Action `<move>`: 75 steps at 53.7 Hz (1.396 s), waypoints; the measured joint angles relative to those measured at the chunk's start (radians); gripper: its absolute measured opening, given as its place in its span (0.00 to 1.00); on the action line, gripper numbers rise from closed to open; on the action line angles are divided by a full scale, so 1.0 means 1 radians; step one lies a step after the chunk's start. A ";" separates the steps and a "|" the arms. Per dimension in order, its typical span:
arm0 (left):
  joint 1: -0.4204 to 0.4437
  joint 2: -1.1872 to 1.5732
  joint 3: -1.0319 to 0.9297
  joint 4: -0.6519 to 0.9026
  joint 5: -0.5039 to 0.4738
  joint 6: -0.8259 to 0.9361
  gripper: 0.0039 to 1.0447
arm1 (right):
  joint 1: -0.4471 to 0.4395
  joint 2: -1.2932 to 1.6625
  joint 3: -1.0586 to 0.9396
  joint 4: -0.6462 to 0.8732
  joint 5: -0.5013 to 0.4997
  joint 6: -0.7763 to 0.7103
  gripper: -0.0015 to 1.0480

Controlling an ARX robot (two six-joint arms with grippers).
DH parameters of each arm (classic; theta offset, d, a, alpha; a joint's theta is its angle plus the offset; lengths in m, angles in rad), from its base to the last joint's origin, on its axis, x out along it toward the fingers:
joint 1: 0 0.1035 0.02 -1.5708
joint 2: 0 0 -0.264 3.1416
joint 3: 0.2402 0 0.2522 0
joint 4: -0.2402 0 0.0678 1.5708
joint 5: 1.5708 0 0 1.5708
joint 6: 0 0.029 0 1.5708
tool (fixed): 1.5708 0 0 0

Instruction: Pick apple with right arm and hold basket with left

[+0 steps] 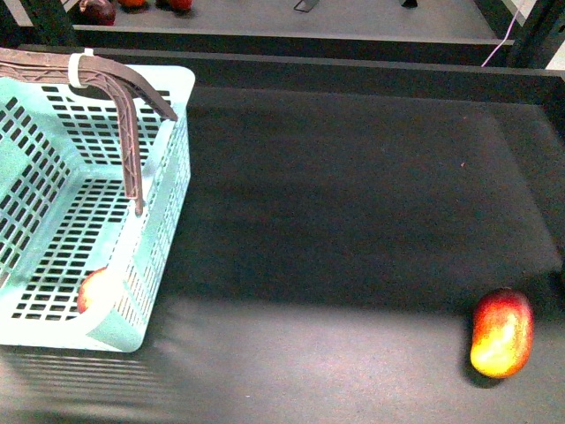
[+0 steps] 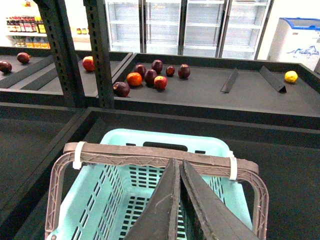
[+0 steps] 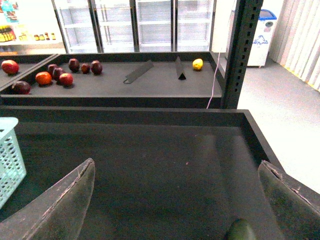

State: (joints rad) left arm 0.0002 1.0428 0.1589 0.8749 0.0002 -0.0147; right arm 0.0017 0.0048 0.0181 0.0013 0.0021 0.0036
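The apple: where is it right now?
In the front view the apple lies inside the basket, in its near right corner against the wall, far left of the oval fruit.

Apple in the teal basket

The apple [image 1: 100, 291], round, red with a pale yellowish patch, rests on the slotted floor of the basket [image 1: 168, 190], tucked into its near right corner against the wall. The basket, light teal with slotted walls, sits upright, its two brown-mauve swing handles [image 2: 155, 158] raised together and bound with white ties.
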 joint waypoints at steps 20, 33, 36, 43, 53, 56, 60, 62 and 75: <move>0.000 -0.268 -0.135 -0.135 0.000 0.003 0.03 | 0.000 0.000 0.000 0.000 0.000 0.000 0.92; 0.000 -0.462 -0.144 -0.307 0.000 0.003 0.03 | 0.000 0.000 0.000 0.000 0.000 0.000 0.92; 0.000 -0.495 -0.144 -0.337 0.000 0.003 0.03 | 0.000 0.000 0.000 0.000 0.000 0.000 0.92; 0.000 -0.588 -0.144 -0.424 0.000 0.003 0.03 | 0.000 0.000 0.000 0.000 0.000 0.000 0.92; 0.000 -0.684 -0.144 -0.516 0.000 0.003 0.03 | 0.000 0.000 0.000 0.000 0.000 0.000 0.92; 0.000 -0.717 -0.144 -0.548 0.000 0.003 0.03 | 0.000 0.000 0.000 0.000 0.000 0.000 0.92; 0.000 -0.746 -0.144 -0.578 0.000 0.003 0.03 | 0.000 0.000 0.000 0.000 0.000 0.000 0.92; 0.000 -0.761 -0.144 -0.592 0.000 0.003 0.03 | 0.000 0.000 0.000 0.000 0.000 0.000 0.92; 0.000 -0.837 -0.144 -0.668 0.000 0.003 0.03 | 0.000 0.000 0.000 0.000 0.000 0.000 0.92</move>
State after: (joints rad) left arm 0.0002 0.2058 0.0147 0.2073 -0.0002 -0.0113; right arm 0.0017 0.0048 0.0181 0.0013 0.0021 0.0036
